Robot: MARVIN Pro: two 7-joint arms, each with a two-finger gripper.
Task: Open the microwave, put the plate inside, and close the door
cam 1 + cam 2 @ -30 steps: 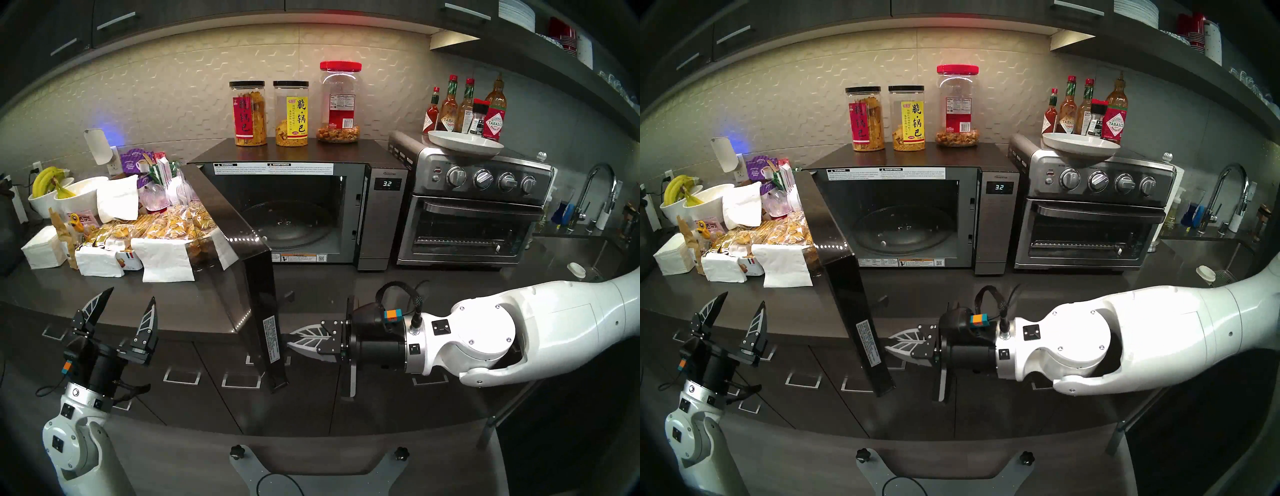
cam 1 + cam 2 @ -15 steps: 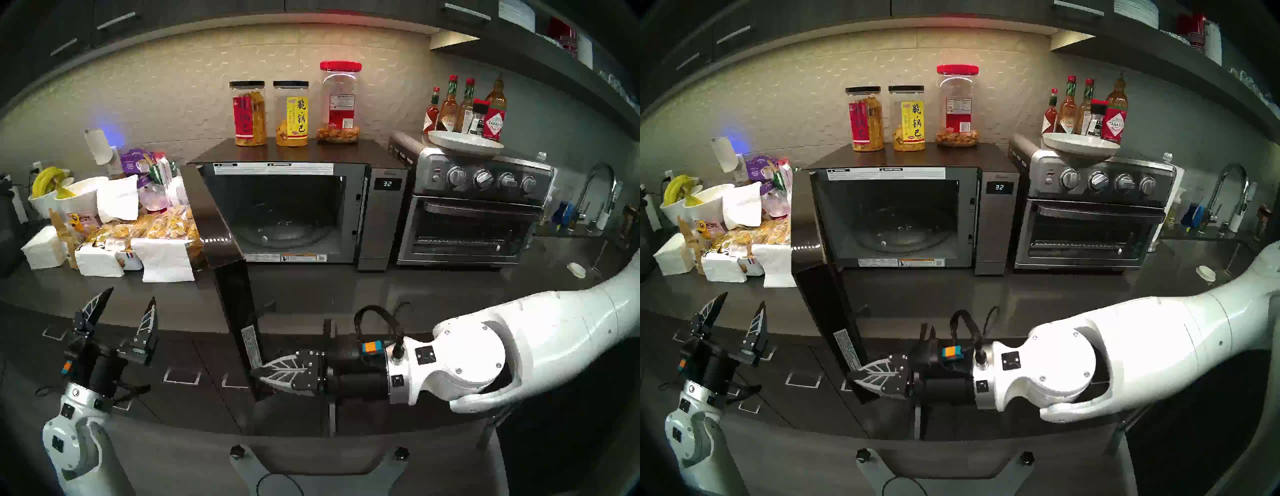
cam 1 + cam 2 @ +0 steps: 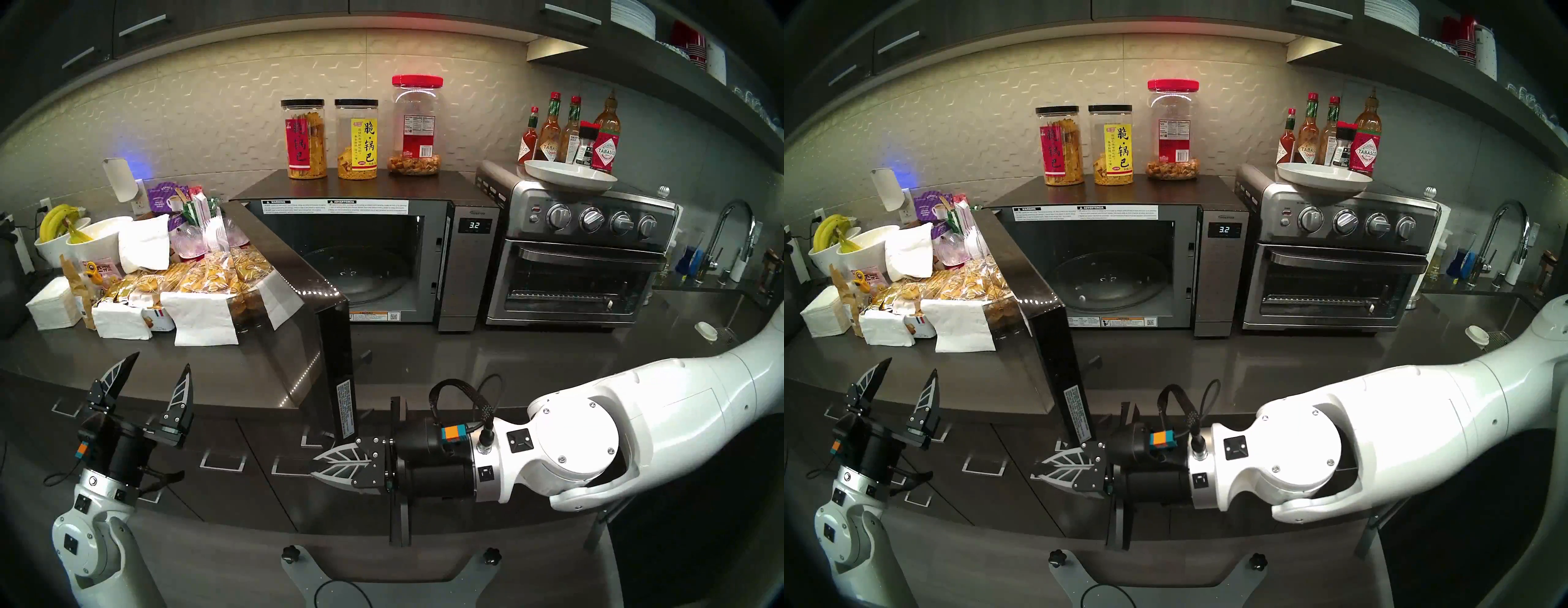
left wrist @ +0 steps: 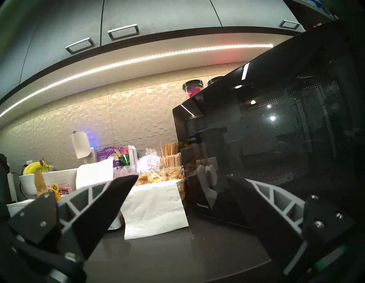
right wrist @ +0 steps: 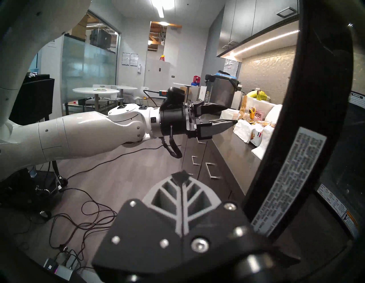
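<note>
The microwave [image 3: 471, 263] stands open at the back of the counter, its glass turntable [image 3: 356, 276] bare. The door [image 3: 271, 331] is hinged on the left and swings out toward me; it also shows in the left wrist view [image 4: 276, 138]. The white plate [image 3: 570, 174] rests on top of the toaster oven. My right gripper [image 3: 316, 465] is shut on nothing, just below the door's free edge [image 5: 296, 138] and pointing left. My left gripper [image 3: 161, 361] is open and empty at the counter's front left, left of the door.
The toaster oven [image 3: 581, 254] stands right of the microwave with sauce bottles [image 3: 568, 131] behind the plate. Three snack jars [image 3: 358, 140] sit on the microwave. Snack packs and napkins [image 3: 203, 276] crowd the counter behind the door. A sink tap [image 3: 729, 237] is far right.
The door swung wider open, then came back to a little less open than at first. My right gripper dropped down and left from behind the door's edge to below it. The left arm has not moved.
</note>
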